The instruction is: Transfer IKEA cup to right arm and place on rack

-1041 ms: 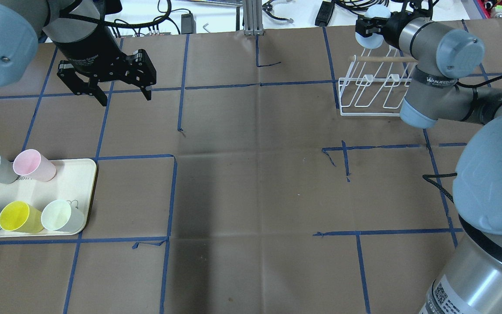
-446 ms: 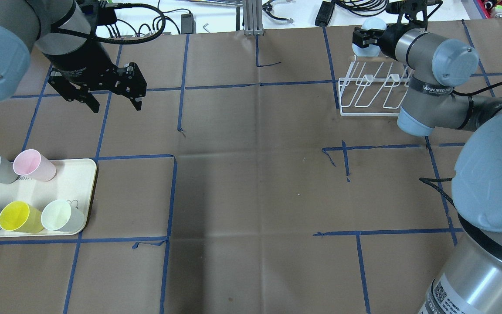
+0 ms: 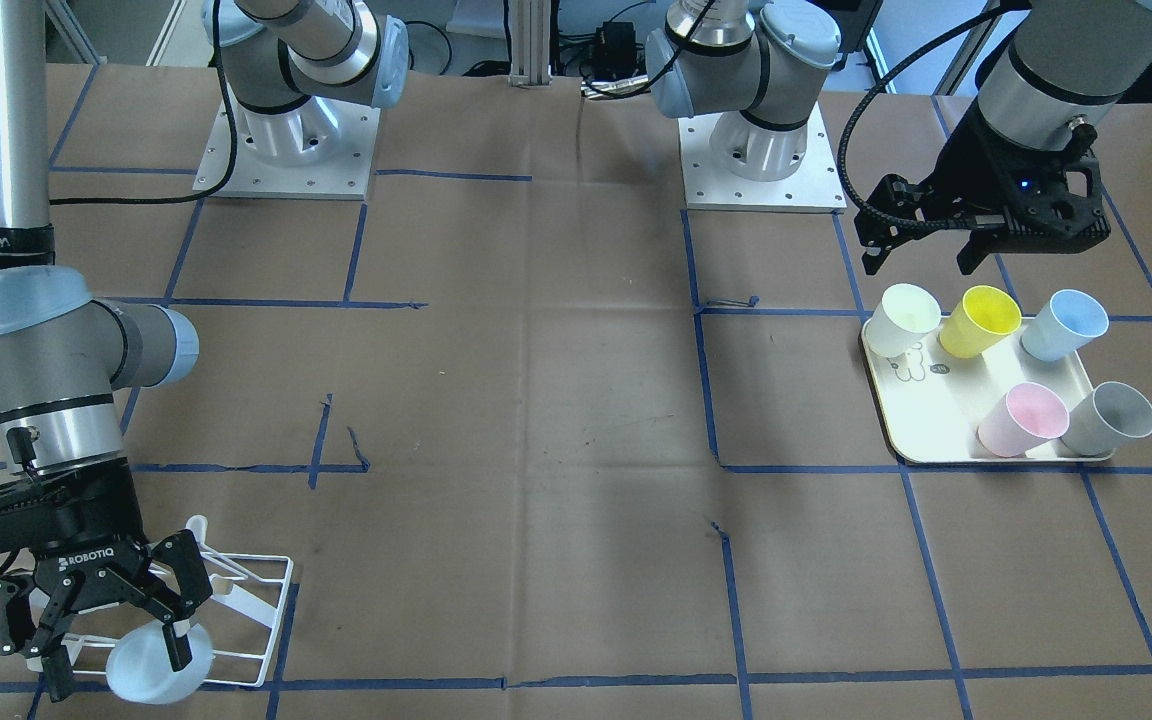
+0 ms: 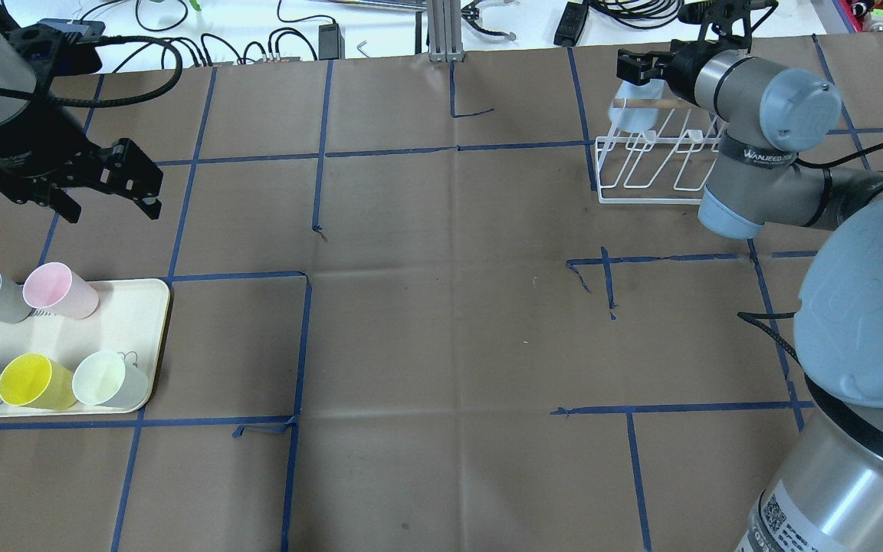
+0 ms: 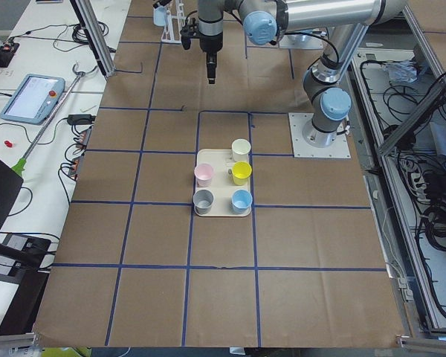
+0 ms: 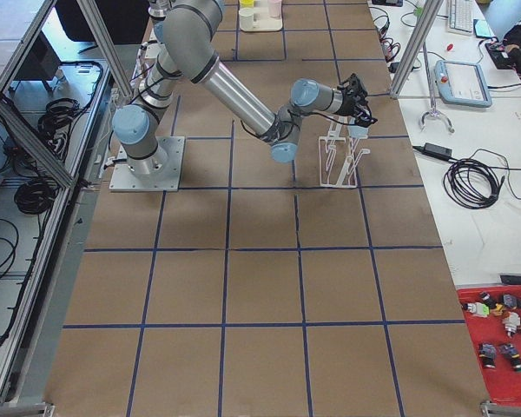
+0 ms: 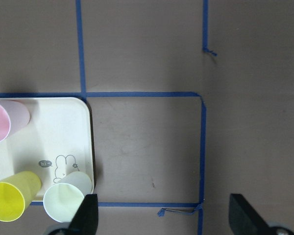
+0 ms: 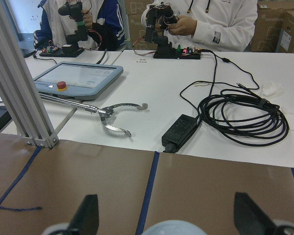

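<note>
Judging placement nearly done: my right claw [image 3: 116, 670] stands spread around the pale blue cup [image 3: 148, 672] on the rack [image 3: 271, 600], frame's lower left. Next, lift clear without snagging prongs.

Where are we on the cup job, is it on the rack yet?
The handover looks done: the left gripper is open and empty near the tray. The pale blue cup appears hung on the rack at its end, with the right gripper open around it. What is left: back the right arm away. Five cups wait on the tray.
</note>
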Controlling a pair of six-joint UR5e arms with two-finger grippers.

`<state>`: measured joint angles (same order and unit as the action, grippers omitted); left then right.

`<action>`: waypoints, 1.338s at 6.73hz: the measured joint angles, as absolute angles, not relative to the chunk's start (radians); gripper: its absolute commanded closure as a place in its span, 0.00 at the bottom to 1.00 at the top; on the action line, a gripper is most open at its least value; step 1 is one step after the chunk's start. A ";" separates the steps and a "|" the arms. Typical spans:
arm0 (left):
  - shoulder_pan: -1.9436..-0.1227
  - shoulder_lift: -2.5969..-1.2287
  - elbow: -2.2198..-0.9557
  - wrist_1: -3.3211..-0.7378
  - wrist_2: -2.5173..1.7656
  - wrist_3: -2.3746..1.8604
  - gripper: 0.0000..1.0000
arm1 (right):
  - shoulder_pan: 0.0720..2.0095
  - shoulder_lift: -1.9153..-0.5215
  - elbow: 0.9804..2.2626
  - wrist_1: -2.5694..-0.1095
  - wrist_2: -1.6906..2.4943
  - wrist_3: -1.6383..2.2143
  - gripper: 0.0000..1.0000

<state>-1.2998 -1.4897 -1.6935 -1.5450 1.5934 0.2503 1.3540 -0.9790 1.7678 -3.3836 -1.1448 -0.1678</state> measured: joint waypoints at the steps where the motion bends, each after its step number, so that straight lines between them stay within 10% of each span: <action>1: -1.243 -1.465 -1.733 -1.543 1.594 0.296 0.01 | 1.355 -0.981 1.767 -3.384 -1.144 -0.166 0.00; 9: -1.066 -1.415 -2.094 -1.285 1.600 0.423 0.01 | 1.427 -1.223 1.773 -3.367 -1.149 -0.120 0.00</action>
<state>-1.0661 -1.4153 -2.0939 -1.2849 1.5999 0.4231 1.4274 -1.2232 1.7733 -3.3670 -1.1494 -0.1196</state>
